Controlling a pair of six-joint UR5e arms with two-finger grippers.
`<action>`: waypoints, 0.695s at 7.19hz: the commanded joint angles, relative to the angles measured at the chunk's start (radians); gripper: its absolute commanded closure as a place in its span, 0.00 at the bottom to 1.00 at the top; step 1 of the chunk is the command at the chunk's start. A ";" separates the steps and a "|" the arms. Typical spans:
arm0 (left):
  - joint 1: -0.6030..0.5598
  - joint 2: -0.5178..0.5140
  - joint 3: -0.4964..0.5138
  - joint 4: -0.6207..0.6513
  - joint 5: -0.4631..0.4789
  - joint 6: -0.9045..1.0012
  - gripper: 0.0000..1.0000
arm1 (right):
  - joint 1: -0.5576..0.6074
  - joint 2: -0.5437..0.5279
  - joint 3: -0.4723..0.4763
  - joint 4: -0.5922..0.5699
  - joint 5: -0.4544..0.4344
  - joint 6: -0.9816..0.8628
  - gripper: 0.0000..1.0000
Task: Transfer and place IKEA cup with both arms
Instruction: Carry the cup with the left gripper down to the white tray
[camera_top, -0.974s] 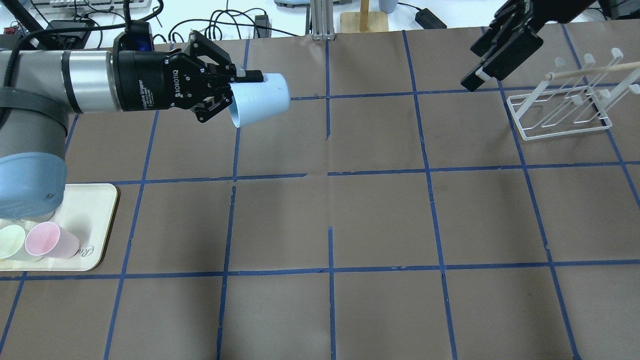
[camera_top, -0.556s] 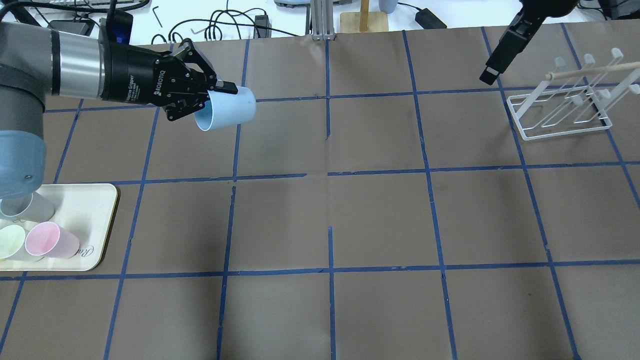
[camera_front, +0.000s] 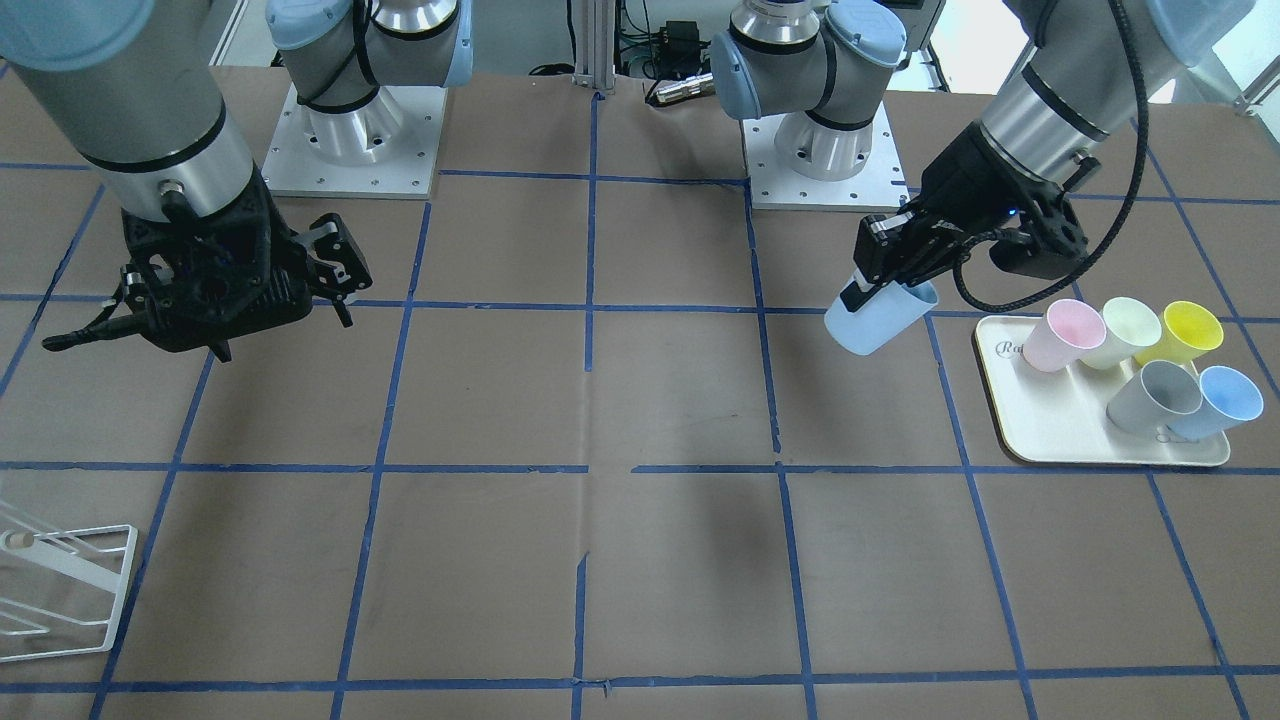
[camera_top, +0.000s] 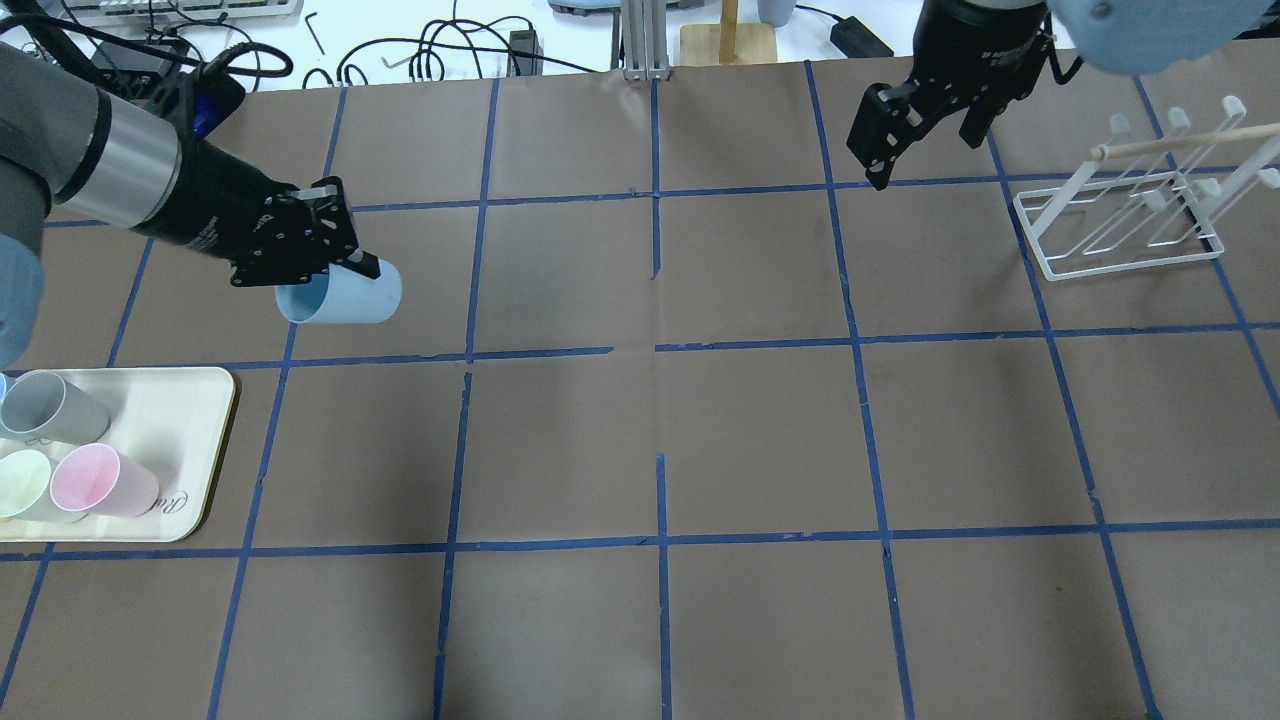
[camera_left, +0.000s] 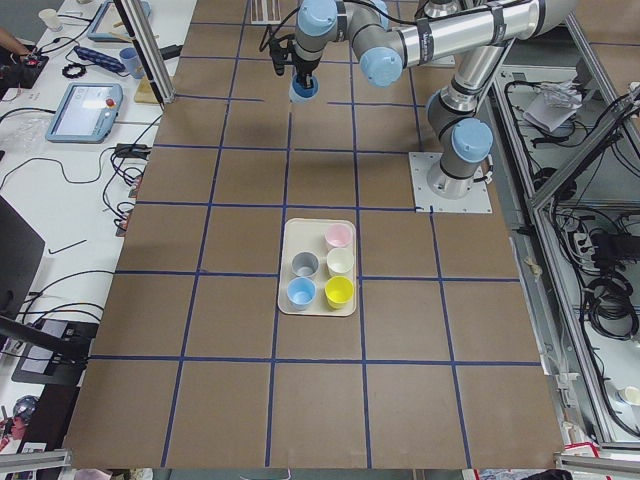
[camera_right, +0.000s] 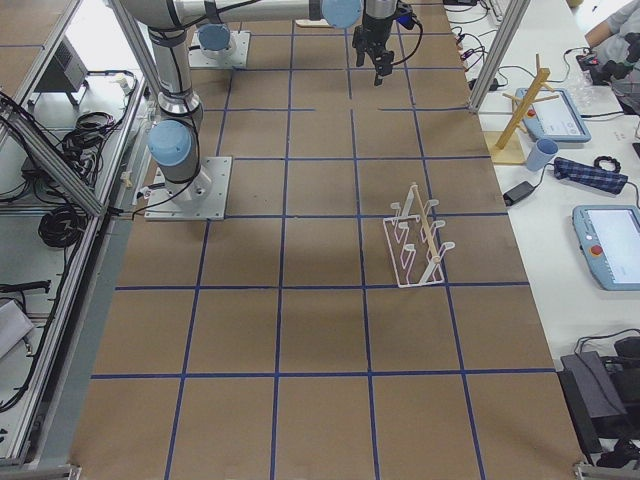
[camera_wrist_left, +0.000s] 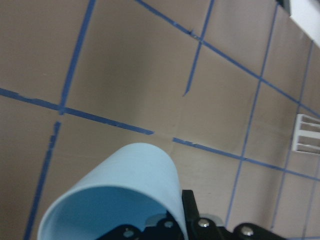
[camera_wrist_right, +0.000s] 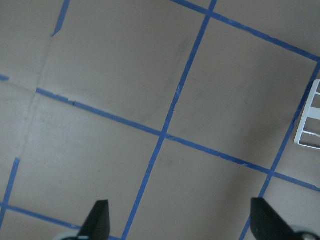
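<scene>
Two arms share one job at the taped table (camera_top: 760, 440), and the left one has the load. The left gripper (camera_top: 340, 272) is clamped on the rim of the IKEA cup (camera_top: 345, 298), one finger inside the mouth and one outside. The light-blue tumbler hangs tilted above the table, base pointing toward the middle, just beyond the tray (camera_top: 185, 400) where five other pastel cups (camera_front: 1135, 355) sit. The right gripper (camera_wrist_right: 182, 225) waits well apart on the far side with its jaws spread wide and nothing between them, near the white rack (camera_top: 1125, 215).

The step in hand looks like the carry toward the tray. To do it well, the left arm should bring the cup to the tray and lower it to a free spot, so that it comes down clear of the other cups. A pinch on the rim alone lets a light cup swivel, so a slow, level move suits best. The thin plastic wall will likely flex, so the left grip should stay gentle. The left jaws should part only once the cup rests on the tray.
</scene>
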 joint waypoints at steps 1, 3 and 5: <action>0.085 -0.025 0.036 -0.085 0.235 0.221 1.00 | -0.012 -0.005 0.029 -0.105 -0.008 0.144 0.00; 0.091 -0.057 0.038 -0.070 0.448 0.373 1.00 | -0.017 0.006 -0.038 -0.043 0.010 0.268 0.00; 0.093 -0.127 0.038 0.009 0.498 0.467 1.00 | -0.034 -0.002 -0.039 -0.025 0.013 0.293 0.00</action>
